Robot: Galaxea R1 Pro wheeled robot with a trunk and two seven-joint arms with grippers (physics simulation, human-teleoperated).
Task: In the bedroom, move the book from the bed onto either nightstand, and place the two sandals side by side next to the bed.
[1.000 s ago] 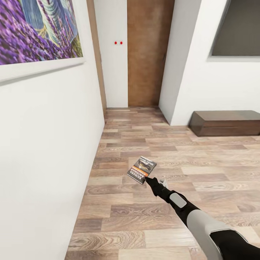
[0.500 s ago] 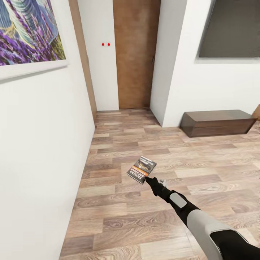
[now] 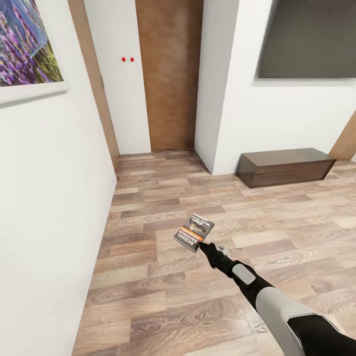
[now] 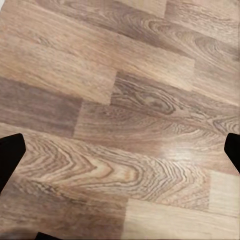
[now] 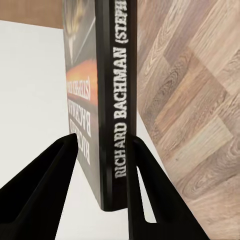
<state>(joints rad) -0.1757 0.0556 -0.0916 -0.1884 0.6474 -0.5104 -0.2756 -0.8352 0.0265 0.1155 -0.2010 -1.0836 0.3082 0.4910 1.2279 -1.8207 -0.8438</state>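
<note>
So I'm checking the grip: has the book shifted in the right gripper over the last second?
No. The book sits at the same spot against the right gripper; the low dark cabinet slid leftward because the camera turned.

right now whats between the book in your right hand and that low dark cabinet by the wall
Only bare wood floor lies between the book, clamped in the right gripper, and the low dark cabinet. The head view shows that stretch.
</note>
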